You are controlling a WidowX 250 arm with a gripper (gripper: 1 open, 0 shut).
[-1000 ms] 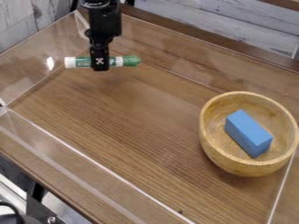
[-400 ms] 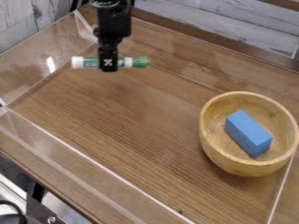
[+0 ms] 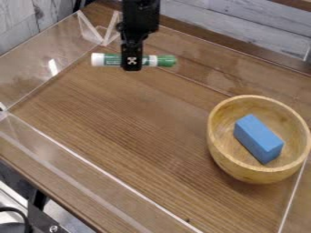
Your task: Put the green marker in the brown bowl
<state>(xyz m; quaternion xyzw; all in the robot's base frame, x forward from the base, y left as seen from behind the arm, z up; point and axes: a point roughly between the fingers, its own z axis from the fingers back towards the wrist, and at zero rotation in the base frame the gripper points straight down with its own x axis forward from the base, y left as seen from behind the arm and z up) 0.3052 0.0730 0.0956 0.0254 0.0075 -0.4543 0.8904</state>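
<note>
The green marker (image 3: pixel 155 62), white at its left end with a dark green cap at its right end, hangs level above the wooden table, crosswise in my gripper (image 3: pixel 133 63). My black gripper points straight down and is shut on the marker's middle, in the upper centre of the camera view. The brown bowl (image 3: pixel 220 144), a round tan wooden bowl with a thick rim, stands at the right, well to the right of and nearer the camera than the gripper.
A blue rectangular block (image 3: pixel 257 137) lies inside the bowl. Clear acrylic walls (image 3: pixel 36 136) fence the wooden table on the left and front. A light plank wall runs behind the table.
My gripper has lifted the marker off the table and carried it to the right, toward the bowl's side. The bowl and the blue block have not moved.
</note>
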